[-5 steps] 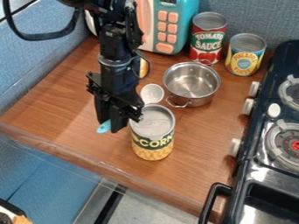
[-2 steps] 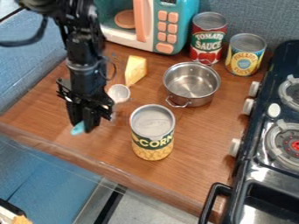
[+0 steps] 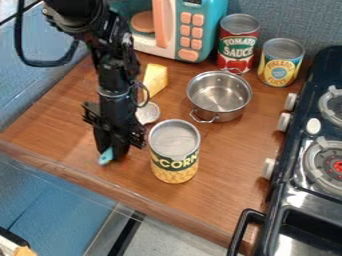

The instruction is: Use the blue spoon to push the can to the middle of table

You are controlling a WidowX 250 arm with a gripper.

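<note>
In the camera view, can see the blue spoon gripped in the black gripper, with its handle end poking out below and its bowl beside the arm. Can find the corn can upright on the wooden table, just right of the gripper, toward the front edge. Behind it, can spot the metal pot and, farther left, the yellow wedge

The black WidowX arm is angled downward just beside the corn can; its two-finger gripper is pointed down near that can, fingers drawn together.
</note>
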